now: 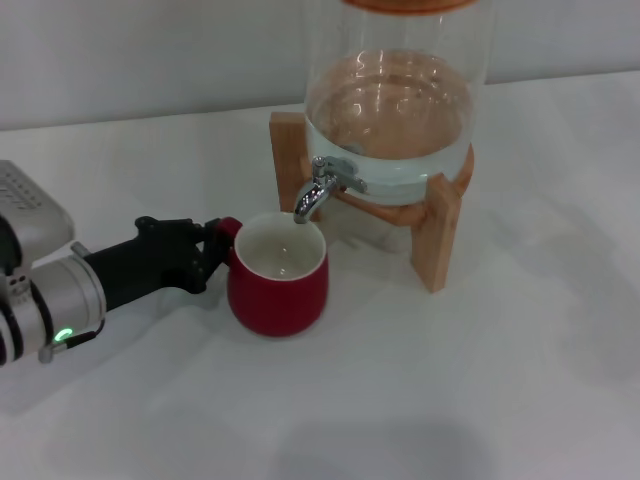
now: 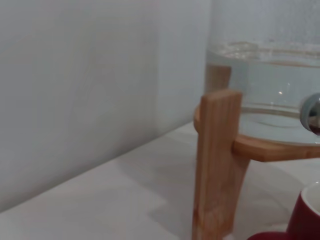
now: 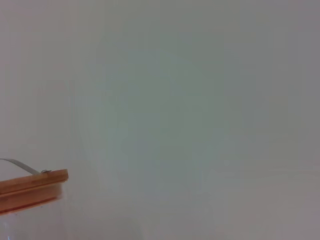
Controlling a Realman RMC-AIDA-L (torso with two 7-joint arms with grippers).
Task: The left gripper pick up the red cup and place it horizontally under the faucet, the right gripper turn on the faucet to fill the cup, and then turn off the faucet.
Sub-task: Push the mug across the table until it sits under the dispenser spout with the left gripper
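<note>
The red cup (image 1: pixel 278 275) stands upright on the white table, its mouth right under the spout of the chrome faucet (image 1: pixel 322 187). My left gripper (image 1: pixel 218 245) reaches in from the left and is shut on the cup's small handle. No stream of water shows from the spout. In the left wrist view the cup's rim (image 2: pixel 306 220) and a bit of the faucet (image 2: pixel 313 113) show at the edge. My right gripper is out of view.
The glass dispenser (image 1: pixel 395 90), partly filled with water, sits on a wooden stand (image 1: pixel 436 235) behind the cup. The stand's leg (image 2: pixel 216 165) stands in the middle of the left wrist view. The right wrist view shows the dispenser's wooden lid (image 3: pixel 30 186) and a wall.
</note>
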